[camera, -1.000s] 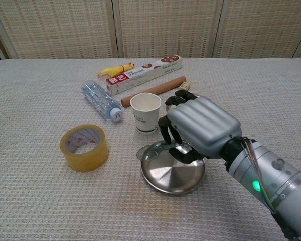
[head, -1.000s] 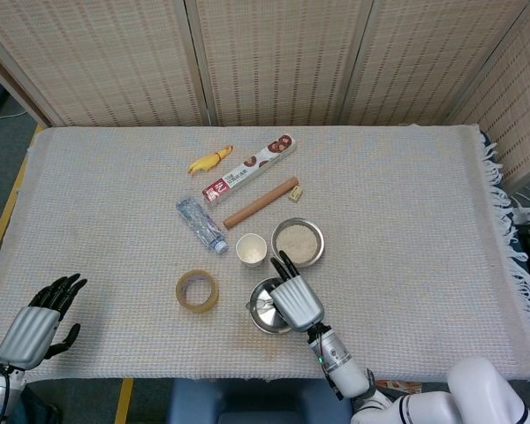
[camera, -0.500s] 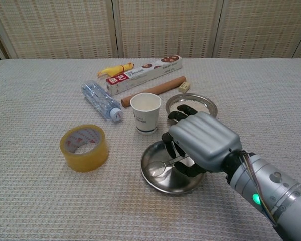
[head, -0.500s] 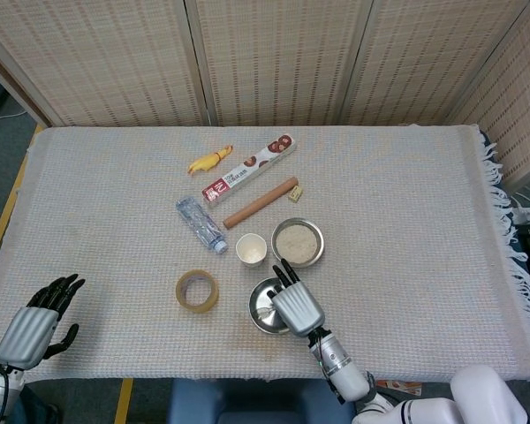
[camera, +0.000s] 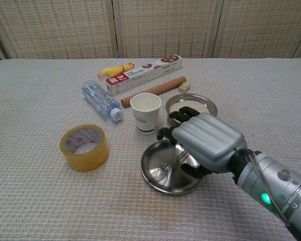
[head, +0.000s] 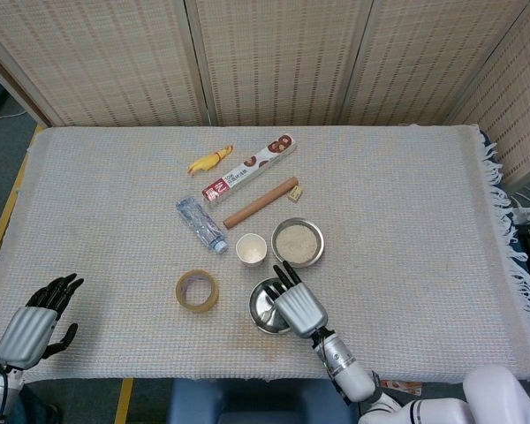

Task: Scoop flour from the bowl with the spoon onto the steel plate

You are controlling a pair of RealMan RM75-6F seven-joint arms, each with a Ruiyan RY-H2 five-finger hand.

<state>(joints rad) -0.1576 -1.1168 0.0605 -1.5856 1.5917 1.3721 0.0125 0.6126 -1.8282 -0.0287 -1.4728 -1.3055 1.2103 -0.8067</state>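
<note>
The right hand [camera: 208, 142] is hovering low over the round shiny steel plate [camera: 155, 159], its grey back turned up and its dark fingers [camera: 166, 133] curling down around the handle of the small clear plastic spoon [camera: 166, 169]. The spoon is lying slanted with its bowl end resting inside the plate, near the front. Whether any flour is sitting in the spoon or on the plate cannot be told.

Just behind the hand, the round steel bowl holding pale flour [head: 298, 242] is standing on the cloth-covered worktop [head: 406, 212], close to the plate but apart from it. The white paper cup [camera: 145, 112] is standing upright just left of the bowl and behind the plate.

The roll of yellowish clear tape [camera: 84, 147] is lying flat to the left of the plate. Further back, the clear plastic bottle [camera: 100, 100] is lying on its side, with the brown cylindrical stick [camera: 153, 91], the long white biscuit box [camera: 143, 74] and the small yellow rubber chicken [camera: 113, 70] beyond it.

The left hand [head: 37, 322] is hovering at the near left edge of the worktop, well apart from everything, its dark fingers spread and holding nothing.
</note>
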